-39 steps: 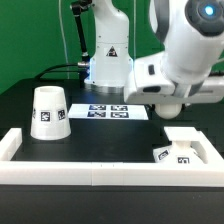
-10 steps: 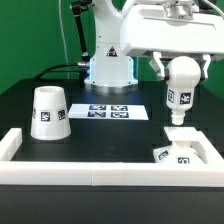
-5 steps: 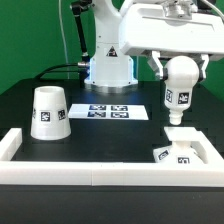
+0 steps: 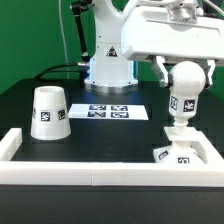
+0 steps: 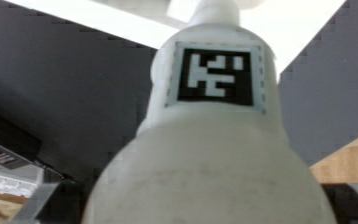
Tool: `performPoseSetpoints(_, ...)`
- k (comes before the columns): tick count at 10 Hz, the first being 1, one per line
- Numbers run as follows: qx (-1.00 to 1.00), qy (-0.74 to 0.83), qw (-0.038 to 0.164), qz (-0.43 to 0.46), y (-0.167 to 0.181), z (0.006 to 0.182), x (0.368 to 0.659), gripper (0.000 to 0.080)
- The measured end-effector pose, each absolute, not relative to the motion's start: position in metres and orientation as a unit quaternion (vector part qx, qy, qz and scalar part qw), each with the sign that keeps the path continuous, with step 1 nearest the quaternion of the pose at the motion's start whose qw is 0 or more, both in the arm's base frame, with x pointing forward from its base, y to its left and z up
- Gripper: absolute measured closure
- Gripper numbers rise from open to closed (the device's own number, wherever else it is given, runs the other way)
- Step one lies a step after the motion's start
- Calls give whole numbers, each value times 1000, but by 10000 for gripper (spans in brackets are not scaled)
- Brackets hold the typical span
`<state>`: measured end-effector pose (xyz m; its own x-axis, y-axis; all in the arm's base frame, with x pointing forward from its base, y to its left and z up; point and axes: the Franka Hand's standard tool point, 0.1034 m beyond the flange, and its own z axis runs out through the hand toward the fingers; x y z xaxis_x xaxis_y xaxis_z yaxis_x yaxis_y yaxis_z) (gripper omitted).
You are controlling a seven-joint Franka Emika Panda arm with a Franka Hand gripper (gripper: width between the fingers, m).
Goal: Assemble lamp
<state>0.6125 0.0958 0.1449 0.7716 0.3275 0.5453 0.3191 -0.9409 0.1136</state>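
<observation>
My gripper (image 4: 186,70) is shut on the ball end of the white bulb (image 4: 185,96) and holds it upright, neck down, at the exterior view's right. The neck tip hangs just above the small square tagged base (image 4: 177,153), which lies inside the corner of the white border. In the wrist view the bulb (image 5: 202,130) fills the picture, its square tag facing the camera and its neck pointing away. The cone-shaped shade (image 4: 48,112) stands on the black table at the exterior view's left, apart from the gripper.
The marker board (image 4: 110,111) lies flat at the middle back. The long white border bar (image 4: 100,169) runs along the table's front, with raised ends at both sides. The robot's base (image 4: 108,60) stands behind the marker board.
The gripper with the bulb has moved a little to the exterior view's right and upward, bringing the neck over the base. The shade and the base have not moved.
</observation>
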Motion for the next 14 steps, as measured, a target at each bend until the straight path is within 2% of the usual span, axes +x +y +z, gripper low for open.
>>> performPoseSetpoints(8, 938, 180, 5, 296, 107, 142, 605, 219)
performPoseSetpoints(14, 937, 178, 8, 301, 102, 141, 603, 219)
